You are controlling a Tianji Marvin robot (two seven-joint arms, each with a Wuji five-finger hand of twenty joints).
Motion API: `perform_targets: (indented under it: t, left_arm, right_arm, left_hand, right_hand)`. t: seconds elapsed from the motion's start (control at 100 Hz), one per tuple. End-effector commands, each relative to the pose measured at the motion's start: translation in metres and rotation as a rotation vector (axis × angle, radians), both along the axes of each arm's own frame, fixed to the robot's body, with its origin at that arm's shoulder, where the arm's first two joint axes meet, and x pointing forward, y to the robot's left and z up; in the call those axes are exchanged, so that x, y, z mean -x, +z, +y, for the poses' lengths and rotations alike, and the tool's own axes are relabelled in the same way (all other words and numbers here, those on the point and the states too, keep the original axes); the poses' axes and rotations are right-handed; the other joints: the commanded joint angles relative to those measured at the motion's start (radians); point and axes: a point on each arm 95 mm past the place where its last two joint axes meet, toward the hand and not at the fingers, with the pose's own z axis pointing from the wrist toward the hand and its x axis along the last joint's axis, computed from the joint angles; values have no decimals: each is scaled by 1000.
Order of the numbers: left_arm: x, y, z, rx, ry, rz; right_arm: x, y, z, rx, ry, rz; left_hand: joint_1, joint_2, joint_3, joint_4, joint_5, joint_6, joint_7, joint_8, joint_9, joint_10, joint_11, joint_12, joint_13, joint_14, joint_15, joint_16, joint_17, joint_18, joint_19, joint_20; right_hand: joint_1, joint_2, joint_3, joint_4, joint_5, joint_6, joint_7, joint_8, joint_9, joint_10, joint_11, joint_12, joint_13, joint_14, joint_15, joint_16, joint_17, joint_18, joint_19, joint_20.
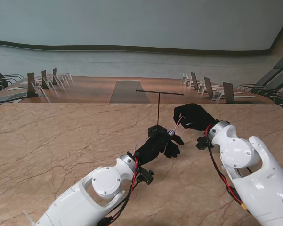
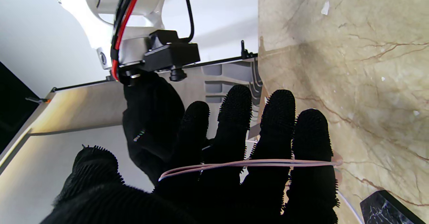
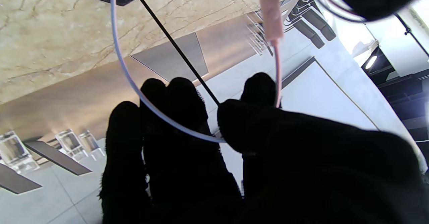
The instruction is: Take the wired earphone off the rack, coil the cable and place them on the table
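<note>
Pale pink wired earphone cable (image 2: 254, 163), off the thin black T-shaped rack (image 1: 159, 109), part-coiled: turns across the spread fingers of the black-gloved left hand (image 1: 156, 146), black-gloved right hand (image 1: 194, 116) pinching its free run; placing on marble-patterned bench (image 1: 52, 141) outstanding.

Pale pink earphone cable (image 2: 248, 163), black gloved left hand (image 1: 156, 145), black rack (image 1: 159, 110), beige brown-veined marble table (image 1: 61, 141)

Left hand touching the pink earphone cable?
Touching. The left wrist view shows the thin pink earphone cable wound flat across the palm side of the left hand's black-gloved fingers, with no gap.
</note>
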Motion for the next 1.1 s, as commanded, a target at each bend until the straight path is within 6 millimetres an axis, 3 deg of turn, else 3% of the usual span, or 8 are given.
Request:
perform_targets:
  t: [0.0,0.26,0.67,0.86,1.09]
  left_arm:
    - [-1,-3,0,-5,-3,14]
    - [-9,1,1,-4,3,1]
    - [-15,14,3,-6,22,-40]
    - [-16,15,5,-12,34,-48]
    - [-19,17,7,-9,49,-54]
  right_arm:
    - [5,11,4,-2,26,-26]
    - [16,31,5,42,91,-74]
    - [36,49,3,130,167,-94]
    - [46,57,6,143,183,-95]
    - [58,62,15,156,212,-90]
  left_hand:
    - [-48,-7,-12,9,16,2,-48,-26,-37,16,-33,-17,-36,15,-23,1,-24,3,-10,7]
    - [-87,-5,-8,11,16,-5,-142,-66,-79,18,-80,-53,-98,9,-54,-9,-78,-28,-48,-8]
    - [-81,-1,-6,12,-13,-14,-165,-73,-88,12,-62,-44,-101,6,-32,6,-79,-35,-24,5]
    - [-96,-5,-12,12,-39,-20,-182,-81,-108,11,-70,-48,-123,4,-42,2,-91,-45,-31,2]
    - [-135,-6,-14,14,-83,-34,-223,-101,-173,7,-114,-71,-190,-18,-84,-15,-142,-91,-80,-21]
  right_hand:
    - [-46,-79,23,-90,44,56,48,10,30,126,-8,4,48,19,17,0,2,-4,33,-22]
    - [-67,-109,57,-108,59,49,41,18,75,131,1,36,105,36,33,8,45,33,59,-15]
    - [-91,9,-77,-77,-70,-53,68,10,140,114,198,248,254,36,233,89,178,57,245,94]
    - [-101,-36,-38,-82,-42,-25,65,-34,245,118,233,296,377,65,294,99,296,124,307,128]
    - [-108,-74,-3,-102,-24,36,55,-116,292,118,171,296,417,95,258,75,336,183,283,127]
